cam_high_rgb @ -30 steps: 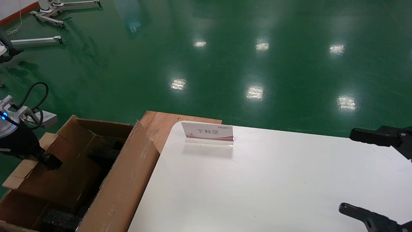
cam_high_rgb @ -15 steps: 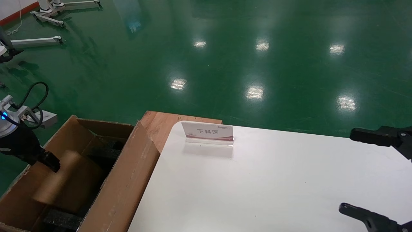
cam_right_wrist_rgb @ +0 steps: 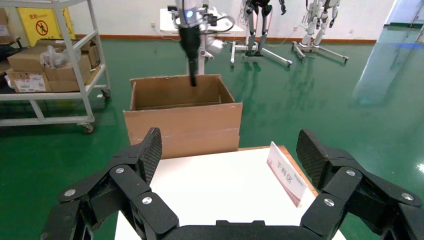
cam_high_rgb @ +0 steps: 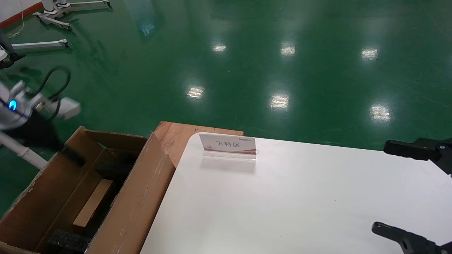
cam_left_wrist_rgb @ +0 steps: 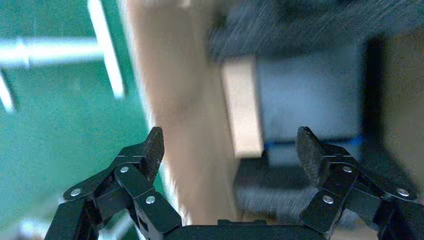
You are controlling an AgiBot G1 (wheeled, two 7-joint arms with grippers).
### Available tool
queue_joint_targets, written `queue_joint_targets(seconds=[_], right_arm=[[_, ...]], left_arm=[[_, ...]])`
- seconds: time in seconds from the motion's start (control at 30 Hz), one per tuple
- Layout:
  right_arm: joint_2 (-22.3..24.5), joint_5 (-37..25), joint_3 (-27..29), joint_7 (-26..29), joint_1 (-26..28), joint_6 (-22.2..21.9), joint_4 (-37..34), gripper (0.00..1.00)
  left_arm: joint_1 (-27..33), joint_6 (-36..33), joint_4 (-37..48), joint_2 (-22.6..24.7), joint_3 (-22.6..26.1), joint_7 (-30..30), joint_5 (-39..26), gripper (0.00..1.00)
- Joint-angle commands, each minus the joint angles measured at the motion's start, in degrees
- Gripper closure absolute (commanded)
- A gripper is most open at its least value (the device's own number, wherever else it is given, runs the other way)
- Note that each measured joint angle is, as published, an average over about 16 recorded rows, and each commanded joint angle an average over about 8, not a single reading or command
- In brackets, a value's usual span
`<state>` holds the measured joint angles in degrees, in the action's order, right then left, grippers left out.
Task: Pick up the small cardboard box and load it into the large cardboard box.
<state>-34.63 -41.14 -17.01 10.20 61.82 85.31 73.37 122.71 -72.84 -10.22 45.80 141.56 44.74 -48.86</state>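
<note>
Now that my left tool (cam_left_wrist_rgb: 230, 145) has let go and risen above the far wall of the large cardboard box (cam_high_rgb: 137, 197), jaws wide and empty, the small cardboard box (cam_high_rgb: 93, 203) stands edge-on inside between foam blocks (cam_high_rgb: 67, 241); loading looks complete. My right tool (cam_right_wrist_rgb: 229, 150) hovers open, idle over the white surface (cam_high_rgb: 282, 204), with free room above the carton's rim.
</note>
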Motion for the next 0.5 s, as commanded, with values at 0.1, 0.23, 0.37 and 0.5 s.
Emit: queue_joint_targets(seconds=[0.1, 0.23, 0.37, 0.5], right_arm=[[0.00, 0.01, -0.01, -0.01, 0.01, 0.00, -0.01, 0.00], [0.01, 0.01, -0.03, -0.02, 0.01, 0.00, -0.01, 0.00], [0.01, 0.02, -0.04, -0.02, 0.02, 0.00, -0.01, 0.00], [0.01, 0.02, -0.04, -0.03, 0.02, -0.01, -0.02, 0.00]], left_arm=[[4.85, -0.22, -3.85, -0.53, -1.57, -4.92, 1.69, 0.00], [10.25, -1.71, -11.12, -3.42, -3.81, -8.14, 4.44, 0.00], [15.15, -2.59, -19.98, -7.91, -6.26, -10.43, 7.63, 0.00], [18.03, -2.41, -26.62, -11.04, -7.69, -11.23, 9.43, 0.00]])
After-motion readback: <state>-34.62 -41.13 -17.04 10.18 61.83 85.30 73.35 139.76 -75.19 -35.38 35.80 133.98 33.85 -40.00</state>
